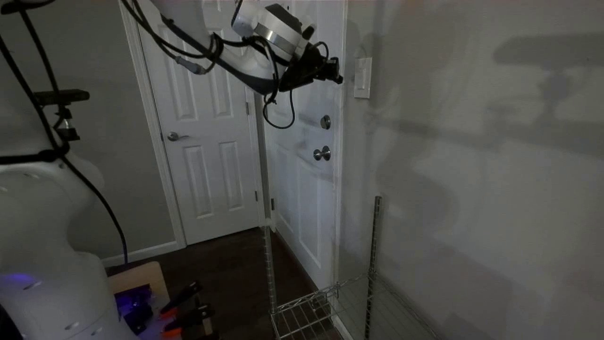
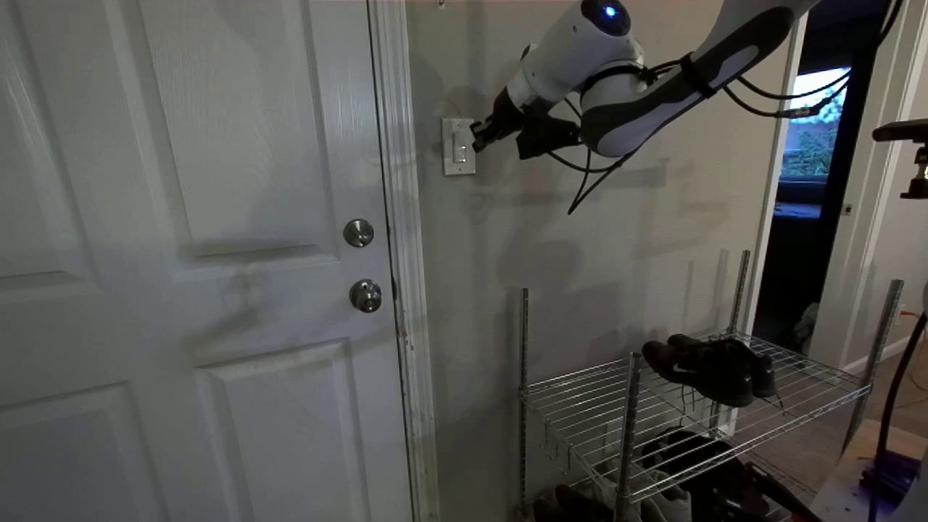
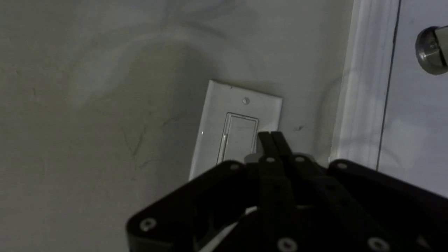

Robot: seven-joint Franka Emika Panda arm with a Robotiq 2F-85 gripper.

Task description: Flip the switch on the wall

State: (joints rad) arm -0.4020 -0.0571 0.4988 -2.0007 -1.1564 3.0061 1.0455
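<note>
The switch (image 3: pixel 239 133) stands just apart from the tool (image 3: pixel 271 136), whose jaws meet.

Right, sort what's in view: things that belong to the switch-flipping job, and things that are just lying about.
For the job:
light switch
wall it is mounted on
gripper, closed

Just there:
wire rack
black shoes on its upper level
white door beside the switch, with its round knob and deadbolt

All views share the switch (image 3: pixel 236 129) — wrist view nearest.
</note>
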